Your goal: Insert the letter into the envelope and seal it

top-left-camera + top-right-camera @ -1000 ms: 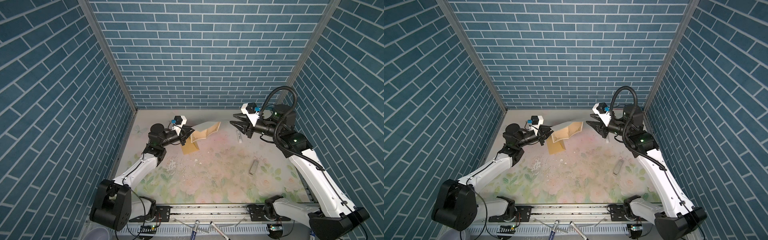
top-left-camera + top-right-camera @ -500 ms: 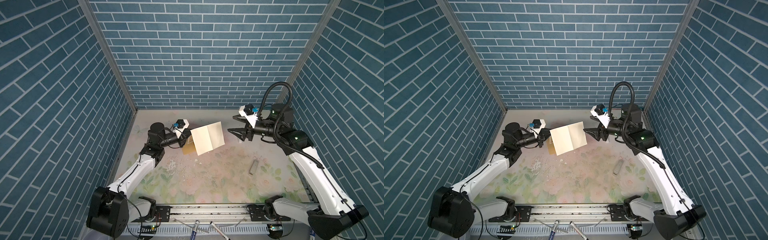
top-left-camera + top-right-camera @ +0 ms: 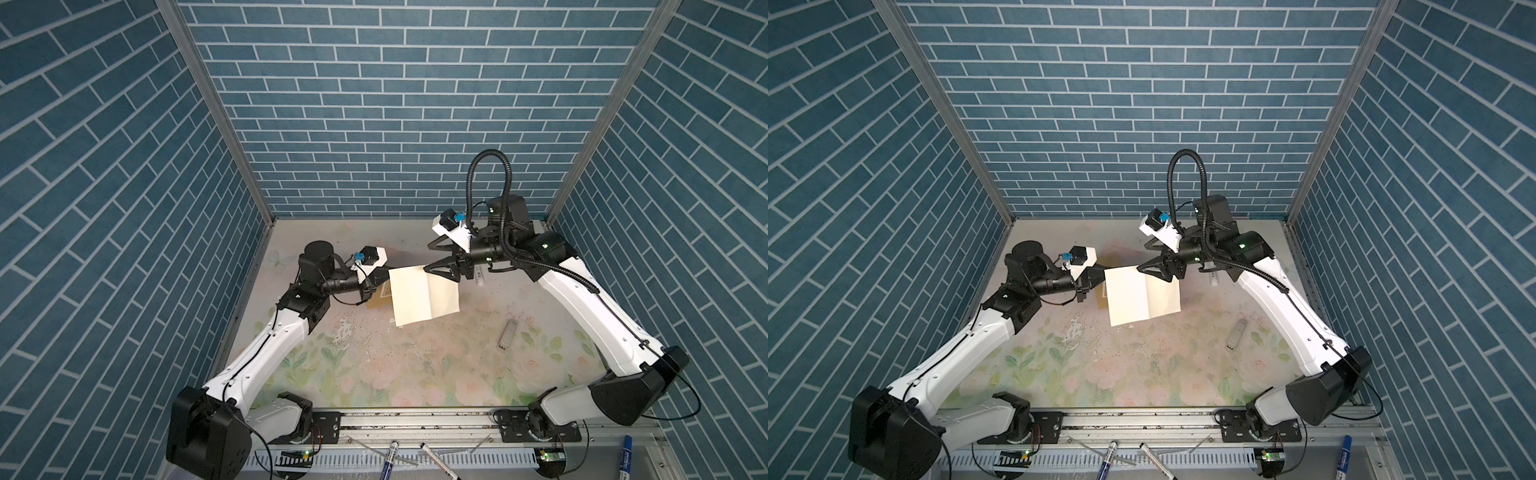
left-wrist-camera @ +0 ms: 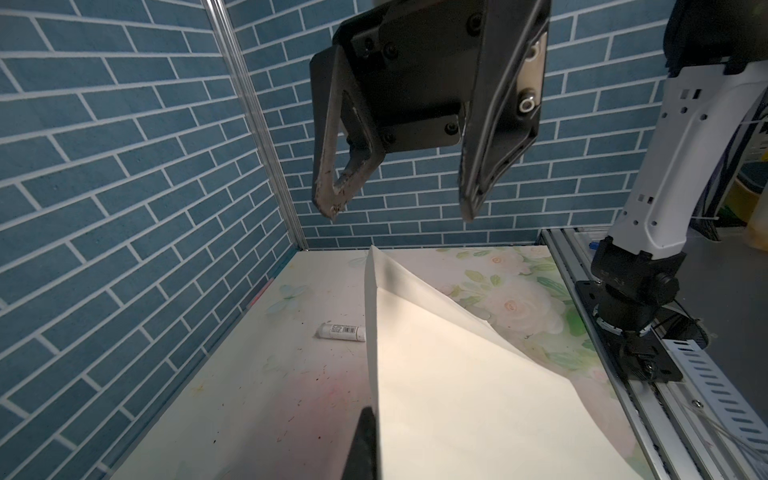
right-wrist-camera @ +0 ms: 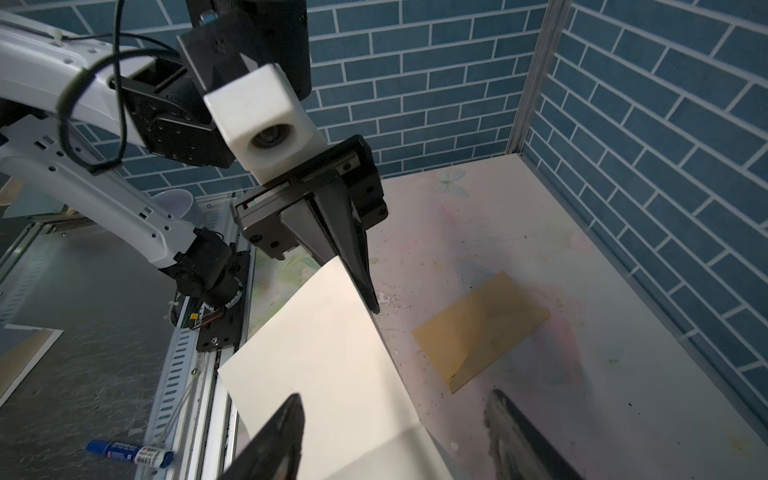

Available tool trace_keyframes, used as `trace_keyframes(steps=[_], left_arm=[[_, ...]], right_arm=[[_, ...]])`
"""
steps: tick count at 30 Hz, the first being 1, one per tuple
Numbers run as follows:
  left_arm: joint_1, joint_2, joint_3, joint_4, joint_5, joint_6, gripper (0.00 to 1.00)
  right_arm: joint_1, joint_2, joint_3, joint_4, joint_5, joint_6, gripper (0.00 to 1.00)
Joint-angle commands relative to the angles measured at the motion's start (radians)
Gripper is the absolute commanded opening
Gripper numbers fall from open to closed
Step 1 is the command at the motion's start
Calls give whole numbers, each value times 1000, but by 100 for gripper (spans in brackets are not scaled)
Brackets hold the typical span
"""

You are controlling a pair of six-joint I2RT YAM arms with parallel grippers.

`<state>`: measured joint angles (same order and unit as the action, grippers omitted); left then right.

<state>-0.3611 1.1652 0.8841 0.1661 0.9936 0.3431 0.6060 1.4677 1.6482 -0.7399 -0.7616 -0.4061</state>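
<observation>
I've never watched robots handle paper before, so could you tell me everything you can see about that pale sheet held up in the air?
The letter is a thin, cream paper rectangle with one crease down its middle, bent slightly along it. The side in view looks blank. It hangs in the air, tilted, pinched at one upper corner by the shut left gripper. The open right gripper hovers by its top edge without visibly touching it.
</observation>
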Motion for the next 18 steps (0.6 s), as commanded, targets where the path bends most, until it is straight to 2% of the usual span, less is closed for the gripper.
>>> trace_keyframes(steps=[1, 9, 15, 18], left_arm=[[-6, -12, 28, -54, 42, 36, 0], [-11, -23, 54, -99, 92, 46, 0], [-11, -32, 72, -178, 103, 87, 0], [-12, -30, 82, -211, 105, 98, 0]], right_arm=[[25, 26, 65, -129, -4, -113, 67], [52, 108, 120, -259, -18, -172, 57], [60, 147, 146, -310, -25, -191, 35], [63, 153, 150, -324, -27, -197, 32]])
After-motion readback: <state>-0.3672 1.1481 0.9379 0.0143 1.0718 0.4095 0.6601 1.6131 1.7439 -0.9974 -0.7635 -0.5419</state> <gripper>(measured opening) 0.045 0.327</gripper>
